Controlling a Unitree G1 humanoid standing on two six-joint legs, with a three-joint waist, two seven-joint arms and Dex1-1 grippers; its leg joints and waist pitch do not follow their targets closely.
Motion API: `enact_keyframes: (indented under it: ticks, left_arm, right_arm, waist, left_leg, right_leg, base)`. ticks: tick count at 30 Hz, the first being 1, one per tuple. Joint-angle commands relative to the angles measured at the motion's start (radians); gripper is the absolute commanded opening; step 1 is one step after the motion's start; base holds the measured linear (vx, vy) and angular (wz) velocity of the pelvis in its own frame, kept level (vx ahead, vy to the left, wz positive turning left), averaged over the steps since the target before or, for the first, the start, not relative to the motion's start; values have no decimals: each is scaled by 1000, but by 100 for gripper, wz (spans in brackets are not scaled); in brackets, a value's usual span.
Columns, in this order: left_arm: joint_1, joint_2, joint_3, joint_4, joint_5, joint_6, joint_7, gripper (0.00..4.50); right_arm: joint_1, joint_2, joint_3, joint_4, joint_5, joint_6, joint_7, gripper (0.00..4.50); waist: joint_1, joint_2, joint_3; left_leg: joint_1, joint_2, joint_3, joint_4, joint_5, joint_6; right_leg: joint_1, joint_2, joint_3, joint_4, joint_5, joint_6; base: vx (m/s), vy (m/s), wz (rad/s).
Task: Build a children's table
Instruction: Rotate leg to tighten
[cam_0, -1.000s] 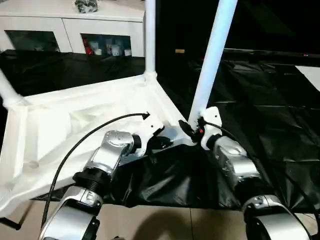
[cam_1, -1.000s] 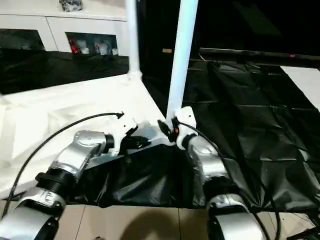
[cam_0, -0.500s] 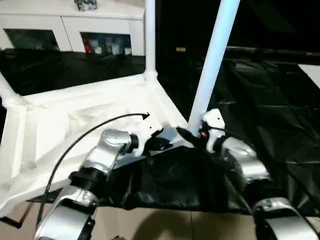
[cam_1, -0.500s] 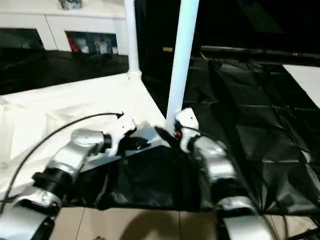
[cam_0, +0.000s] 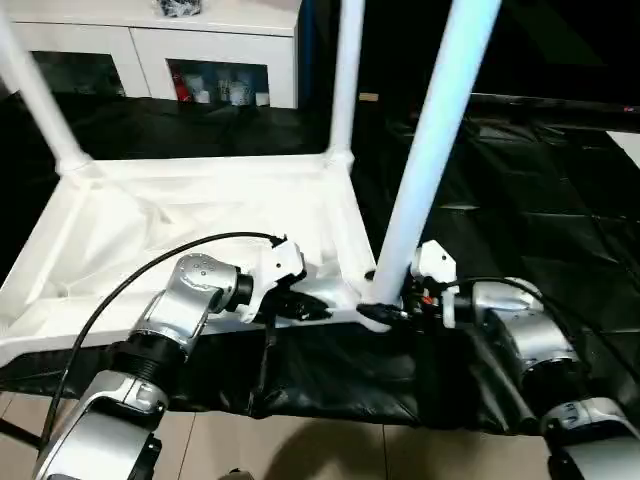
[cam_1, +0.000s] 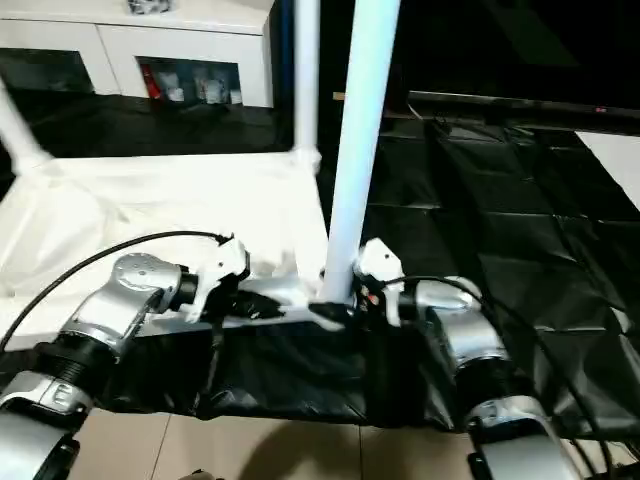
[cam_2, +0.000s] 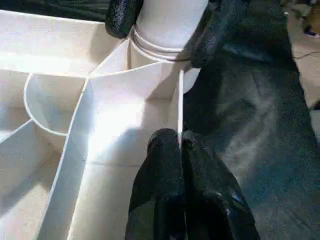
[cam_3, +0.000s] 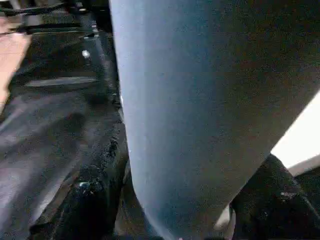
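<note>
The children's table lies upside down on the black-covered work table, its white ribbed top (cam_0: 200, 215) facing up. Three white legs stand in its corner sockets: far left (cam_0: 40, 95), back (cam_0: 345, 80) and the near leg (cam_0: 435, 170). My left gripper (cam_2: 180, 142) is shut on the thin near rim (cam_2: 180, 100) of the top, just left of the near corner. My right gripper (cam_0: 385, 310) comes in from the right at the foot of the near leg (cam_3: 200, 100). One black finger (cam_2: 122, 17) presses each side of the leg where it enters its socket.
The black sheet (cam_0: 540, 200) covers the work table to the right and behind. A white cabinet (cam_0: 150, 50) with glass doors stands at the back left. The work table's front edge and the light floor (cam_0: 300, 450) lie just below my forearms. A black cable (cam_0: 150, 270) arcs over my left arm.
The children's table has turned, so the top now looks squarer. My right forearm has swung round to the right of the near leg, its gripper staying at the leg's foot. My left gripper keeps the rim.
</note>
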Motion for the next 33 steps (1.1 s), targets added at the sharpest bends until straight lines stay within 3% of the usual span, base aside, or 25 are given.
enact_keyframes:
  ticks: [1, 9, 14, 15, 18, 20, 25, 26, 30, 33]
  left_arm:
    - [-28, -3, -2, -7, -14, -15, 11, 0]
    - [-26, 13, 2, 4, -18, -23, -6, 0]
    - [-25, -6, 15, 20, -9, -13, 74, 0]
    - [-25, -21, 27, 22, -8, -7, 122, 0]
    - [-25, -44, 39, 18, -3, 9, 185, 0]
    - [-30, -77, 54, 19, 11, 24, 276, 0]
    - [-40, -129, 66, 33, 30, 43, 397, 0]
    - [-46, -159, 62, 44, 37, 53, 451, 0]
    - [-56, -218, 63, 52, 44, 68, 538, 0]
    - [-55, -237, 60, 48, 50, 64, 555, 0]
  right_arm:
    - [31, 6, 86, 9, -32, 22, 75, 260]
    - [40, 11, 90, -5, -23, 37, 94, 254]
    - [49, 49, 64, 7, -17, 42, 6, 254]
    - [44, 72, 49, 28, -32, 49, -84, 254]
    - [41, 110, 24, 50, -38, 50, -193, 254]
    - [37, 159, -1, 79, -47, 61, -329, 254]
    - [27, 231, -28, 125, -65, 60, -525, 253]
    - [8, 281, -57, 158, -59, 78, -651, 253]
    - [-45, 374, -108, 223, -49, 113, -862, 253]
    - [-68, 396, -112, 246, -53, 123, -902, 253]
  waist:
    - [2, -1, -51]
    - [2, 3, -51]
    - [3, -4, -50]
    - [1, -10, -47]
    - [-3, -7, -44]
    - [-9, -7, -43]
    - [-22, -7, -43]
    - [-24, -5, -42]
    - [-30, -2, -44]
    - [-31, -3, -46]
  left_leg:
    - [3, 30, -8, -58, -251, 52]
    - [4, 29, -7, -57, -252, 49]
    - [3, 29, -7, -57, -246, 48]
    - [3, 29, -8, -60, -256, 43]
    - [7, 29, -14, -66, -313, 13]
    - [9, 29, -19, -70, -337, -1]
    - [10, 26, -21, -70, -377, -14]
    - [12, 26, -20, -71, -383, -10]
    - [10, 24, -20, -71, -371, -20]
    - [9, 22, -18, -69, -369, -12]
  right_leg:
    - [48, -49, 40, -64, -181, -243]
    - [49, -49, 39, -65, -192, -242]
    - [47, -49, 40, -64, -199, -238]
    - [46, -50, 40, -68, -232, -229]
    - [39, -57, 41, -82, -376, -182]
    - [36, -58, 41, -87, -410, -166]
    - [31, -56, 41, -92, -433, -149]
    - [26, -54, 43, -94, -430, -147]
    - [27, -52, 43, -90, -388, -154]
    - [29, -50, 43, -89, -368, -151]
  base:
    - [0, 0, 0]
    - [0, 0, 0]
    - [0, 0, 0]
    - [0, 0, 0]
    - [0, 0, 0]
    - [0, 0, 0]
    - [0, 0, 0]
    - [0, 0, 0]
    - [0, 0, 0]
    - [0, 0, 0]
